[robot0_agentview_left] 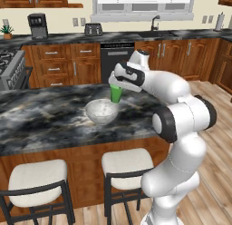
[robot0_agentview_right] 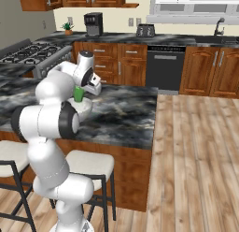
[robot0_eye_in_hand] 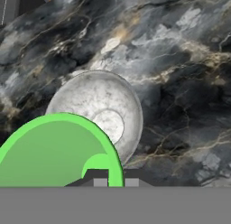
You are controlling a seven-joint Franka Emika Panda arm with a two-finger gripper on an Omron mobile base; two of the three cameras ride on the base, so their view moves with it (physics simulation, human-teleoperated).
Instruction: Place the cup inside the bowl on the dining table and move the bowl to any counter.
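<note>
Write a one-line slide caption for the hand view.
Gripper holds the green cup above the speckled bowl on the dining table.

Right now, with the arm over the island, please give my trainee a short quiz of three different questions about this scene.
1. True or false: the cup already rests inside the bowl.
2. Multiple choice: what is the gripper closed on? A) the bowl's rim, B) the green cup, C) nothing.
3. Fill in: the bowl stands on the ____, not on the counter with the sink.

Key:
1. False. The cup is held above the table, beside and slightly over the bowl's far rim.
2. B. In the hand view the fingers sit at the cup's rim.
3. dining table
</note>
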